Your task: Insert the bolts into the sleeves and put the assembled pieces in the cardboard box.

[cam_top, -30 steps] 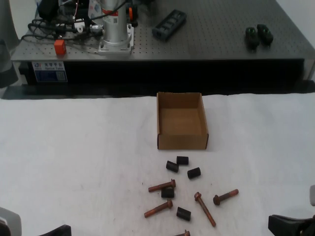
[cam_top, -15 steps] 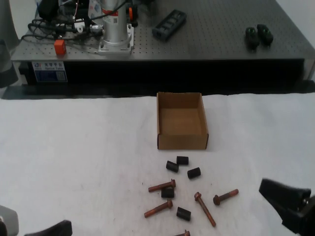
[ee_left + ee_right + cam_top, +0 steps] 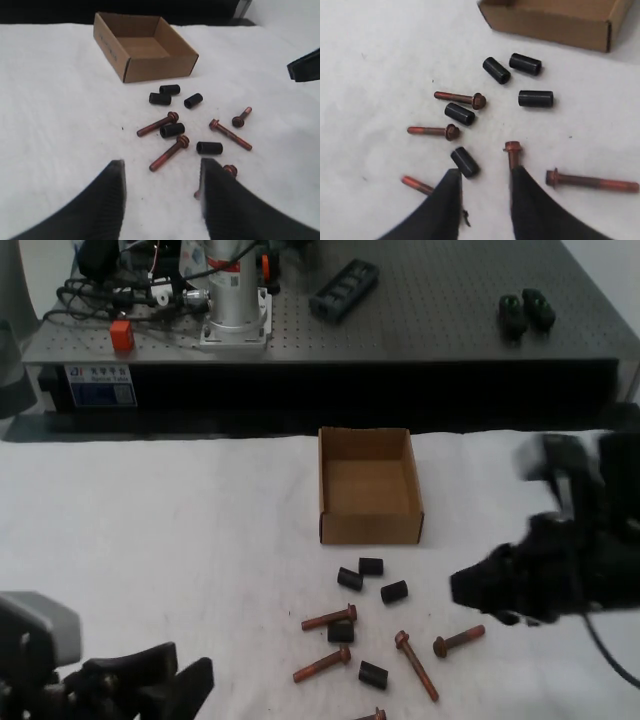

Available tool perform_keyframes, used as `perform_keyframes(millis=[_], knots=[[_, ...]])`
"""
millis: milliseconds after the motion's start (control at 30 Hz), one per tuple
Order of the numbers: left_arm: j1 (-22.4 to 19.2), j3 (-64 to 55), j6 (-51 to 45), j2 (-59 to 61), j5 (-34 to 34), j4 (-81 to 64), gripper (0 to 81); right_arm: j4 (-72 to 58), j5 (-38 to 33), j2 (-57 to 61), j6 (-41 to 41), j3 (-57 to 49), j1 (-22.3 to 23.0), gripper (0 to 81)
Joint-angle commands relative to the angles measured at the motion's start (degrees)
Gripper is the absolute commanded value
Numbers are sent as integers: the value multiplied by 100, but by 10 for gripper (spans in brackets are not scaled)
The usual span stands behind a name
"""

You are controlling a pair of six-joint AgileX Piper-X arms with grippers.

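Middle of the high view: open brown cardboard box (image 3: 368,528) standing on the white tabletop (image 3: 150,540), with its bare floor visible. Just below the box, at lower centre of the frame: loose group of five copper-coloured metal bolts (image 3: 330,618) and five short black cylindrical sleeves (image 3: 394,591). All lying flat on the tabletop, with no bolt inside a sleeve. Three sleeves close together nearest to the box, two more lower down among the bolts. One bolt cut by the bottom edge of the frame.

Left tool (image 3: 161,165): two black ribbed fingers (image 3: 112,200) spread wide, pinching nothing, with bolts and sleeves lying ahead on the white surface. Placed in the lower left corner of the high view, well apart from the pieces.

Right tool (image 3: 486,170): fingers also spread, holding nothing. One black sleeve just beside one finger, head of one bolt just beside the other; touching or not, impossible to tell. Seen at the right side of the high view as a dark blurred shape, near the rightmost bolt of the group.

Upper part of the high view: grey perforated metal plate (image 3: 420,310) carrying black parts and a silver post (image 3: 235,300).
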Motion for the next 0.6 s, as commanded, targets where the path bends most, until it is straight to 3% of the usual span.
perform_keyframes(millis=[0,233,567], knots=[[-16,-377,155,836,163,-115,326,348,251,168,-240,-224,98,249],[-16,-777,177,1854,364,-63,326,1154,1388,1764,-426,-1323,728,249],[-16,-1296,670,2896,543,-26,326,1028,1569,2754,-426,-1512,896,249]])
